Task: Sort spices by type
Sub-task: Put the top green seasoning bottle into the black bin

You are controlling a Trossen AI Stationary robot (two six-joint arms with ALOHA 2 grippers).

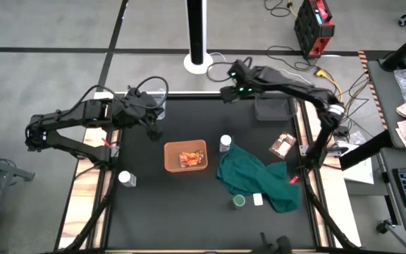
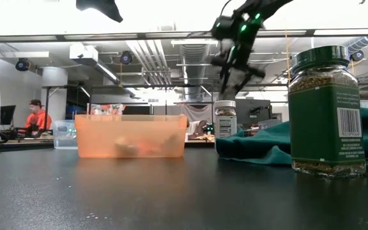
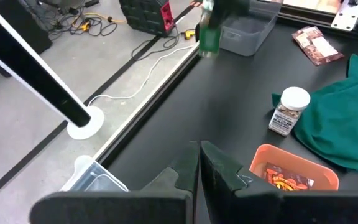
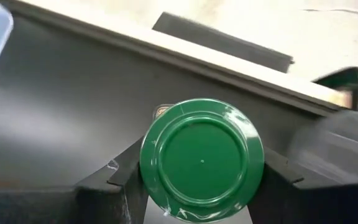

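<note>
My right gripper (image 4: 202, 186) is shut on a green-capped jar (image 4: 202, 158) and hangs high over the table's far edge (image 1: 232, 90), blurred in the low view (image 2: 235, 54). My left gripper (image 3: 199, 171), shut and empty, hovers near the far-left corner (image 1: 152, 116). An orange bin (image 1: 185, 156) holds orange-red packets (image 3: 284, 177). One white-capped jar (image 1: 225, 143) stands beside the green cloth (image 1: 259, 180), another (image 1: 126, 178) near the left edge. A second green-capped jar (image 1: 239, 201) stands by the cloth's near edge. A brown packet (image 1: 282, 144) lies flat at the right. My right gripper pinches the green-capped jar between its two fingers (image 4: 114, 180), one on each side of the cap's rim (image 4: 149, 163). The cap's top faces the wrist, so the fingers run along the jar from its cap end. The jar is lifted clear of the table.
A clear bin (image 1: 154, 95) sits at the far-left corner and a grey bin (image 1: 273, 107) at the far right. A small white block (image 1: 258, 200) lies by the cloth. A white pole base (image 1: 199, 62) stands beyond the far edge. A person (image 2: 38, 118) sits far behind.
</note>
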